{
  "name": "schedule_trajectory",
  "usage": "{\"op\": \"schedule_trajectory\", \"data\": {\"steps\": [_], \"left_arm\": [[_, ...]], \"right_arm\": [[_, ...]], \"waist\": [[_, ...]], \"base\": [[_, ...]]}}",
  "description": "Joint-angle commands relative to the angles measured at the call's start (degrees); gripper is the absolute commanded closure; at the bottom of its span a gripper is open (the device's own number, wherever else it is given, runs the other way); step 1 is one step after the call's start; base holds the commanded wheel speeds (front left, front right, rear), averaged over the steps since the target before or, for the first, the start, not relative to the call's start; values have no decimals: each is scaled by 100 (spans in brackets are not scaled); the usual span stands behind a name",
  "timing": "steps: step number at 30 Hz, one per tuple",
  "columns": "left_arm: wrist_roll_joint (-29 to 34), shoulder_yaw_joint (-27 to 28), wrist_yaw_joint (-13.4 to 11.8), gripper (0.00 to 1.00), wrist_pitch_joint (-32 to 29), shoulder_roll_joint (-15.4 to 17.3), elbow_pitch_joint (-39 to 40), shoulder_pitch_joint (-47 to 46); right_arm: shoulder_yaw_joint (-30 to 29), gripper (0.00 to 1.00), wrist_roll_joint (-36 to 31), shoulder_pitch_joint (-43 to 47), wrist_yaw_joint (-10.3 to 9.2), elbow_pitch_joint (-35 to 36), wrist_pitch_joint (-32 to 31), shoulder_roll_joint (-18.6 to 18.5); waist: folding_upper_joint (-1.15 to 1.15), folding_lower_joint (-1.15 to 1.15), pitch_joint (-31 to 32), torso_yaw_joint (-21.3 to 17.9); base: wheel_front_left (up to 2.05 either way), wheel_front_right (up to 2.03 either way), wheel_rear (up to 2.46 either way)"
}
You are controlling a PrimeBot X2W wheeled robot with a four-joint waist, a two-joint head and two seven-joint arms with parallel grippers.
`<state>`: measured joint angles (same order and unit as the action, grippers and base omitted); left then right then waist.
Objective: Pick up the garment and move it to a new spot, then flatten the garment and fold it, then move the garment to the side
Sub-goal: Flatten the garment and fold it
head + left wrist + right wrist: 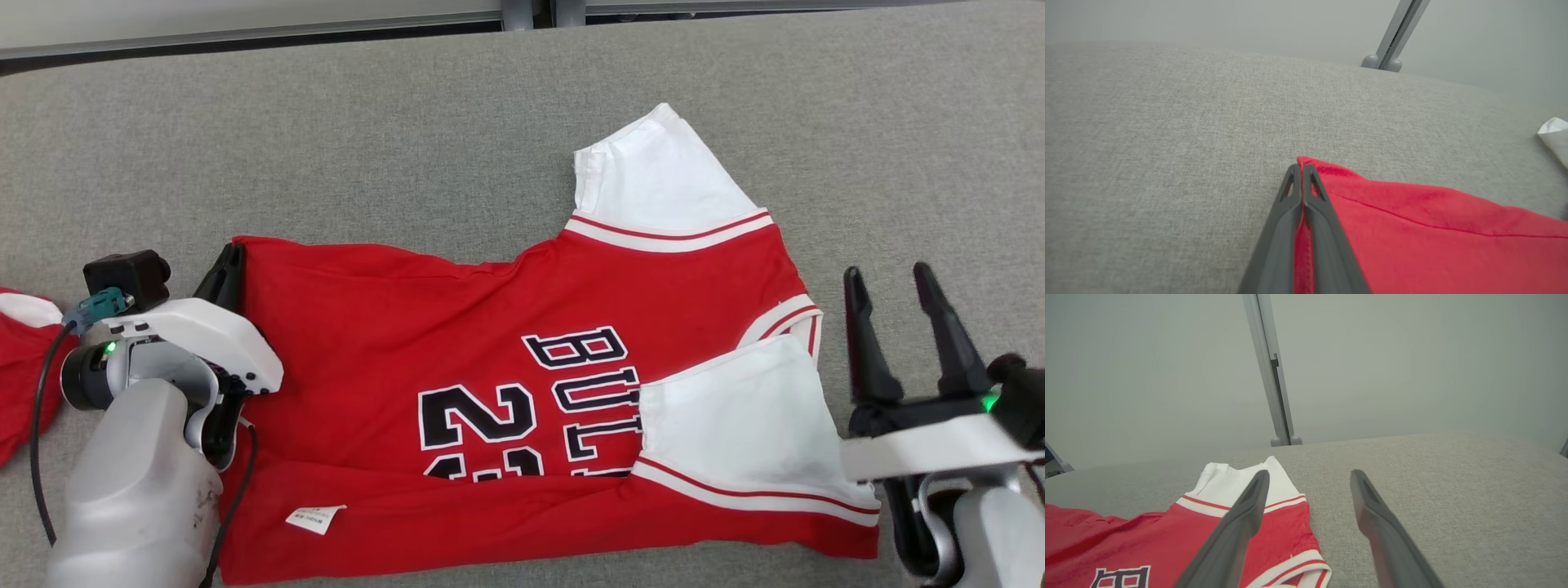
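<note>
The garment point(506, 351) is a red jersey with white sleeves and black lettering, lying folded lengthwise on the grey table. My left gripper point(231, 265) is shut on the garment's far left corner; in the left wrist view the red cloth point(1433, 228) is pinched between the closed fingers point(1310, 196) of that gripper point(1301, 167). My right gripper point(890, 282) stands open just right of the jersey, level with the near white sleeve point(735, 408), touching nothing. In the right wrist view the far white sleeve point(1229, 482) lies beyond the open fingers point(1372, 506).
The grey cloth-covered table point(408, 147) stretches wide behind and to the right of the jersey. Another piece of red and white cloth point(20, 359) lies at the left edge. Metal posts point(539, 12) rise beyond the table's far edge.
</note>
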<state>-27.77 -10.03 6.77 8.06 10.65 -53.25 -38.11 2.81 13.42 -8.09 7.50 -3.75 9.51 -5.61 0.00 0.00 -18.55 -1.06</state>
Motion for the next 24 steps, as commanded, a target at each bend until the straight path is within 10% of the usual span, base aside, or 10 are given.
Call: {"op": "schedule_trajectory", "data": {"steps": [1, 24], "left_arm": [[-27, -16, 19, 100, 91, 25, -23, -143], [-375, -755, 70, 100, 450, -552, 247, -1100]], "right_arm": [[-40, 0, 98, -246, -2, -103, -7, -128], [1877, 0, 1339, -4623, -2, -3908, -1451, -1340]], "waist": [[0, 0, -37, 28], [0, 0, -1133, 1112]], "base": [[0, 0, 0], [0, 0, 0]]}}
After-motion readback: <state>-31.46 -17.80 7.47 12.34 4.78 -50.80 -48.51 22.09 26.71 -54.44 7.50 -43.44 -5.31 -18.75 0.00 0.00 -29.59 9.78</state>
